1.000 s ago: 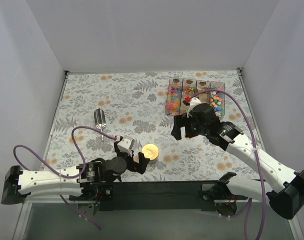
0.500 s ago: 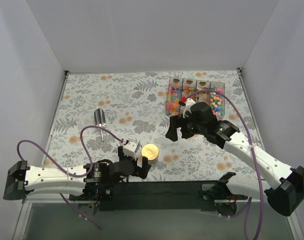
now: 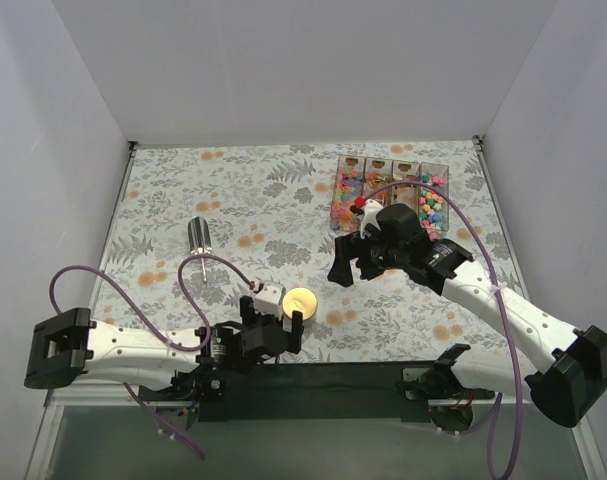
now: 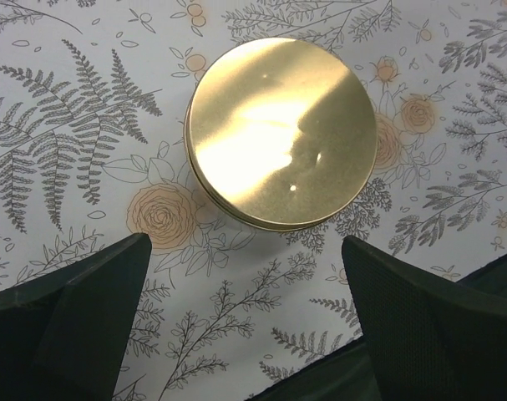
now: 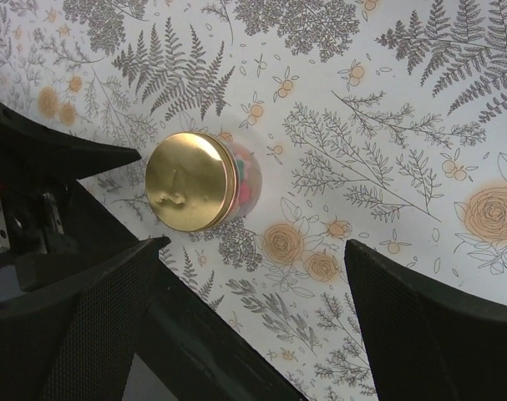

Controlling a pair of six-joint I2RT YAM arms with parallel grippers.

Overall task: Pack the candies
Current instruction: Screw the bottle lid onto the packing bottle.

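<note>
The candies (image 3: 432, 203) are tiny and bright. Most sit in a tray (image 3: 340, 222) at the back of the table (image 3: 263, 190), and a few show through the clear side of a jar (image 5: 246, 182) near the front. The jar has a gold lid (image 4: 282, 134) on it.

The left gripper (image 4: 245, 240) hangs just beside the jar with its jaws wide and nothing in them. The right gripper (image 5: 256, 242) is higher up, between the tray and the jar, and its jaws are wide and empty too.

The candies look light, hard and round, so they will likely roll and scatter. They are too small to pinch one by one. A metal scoop (image 3: 198, 235) lies well off to the left – its thin handle looks like the best place to grab. The lid looks smooth and slippery, so it is best squeezed across its edge.
</note>
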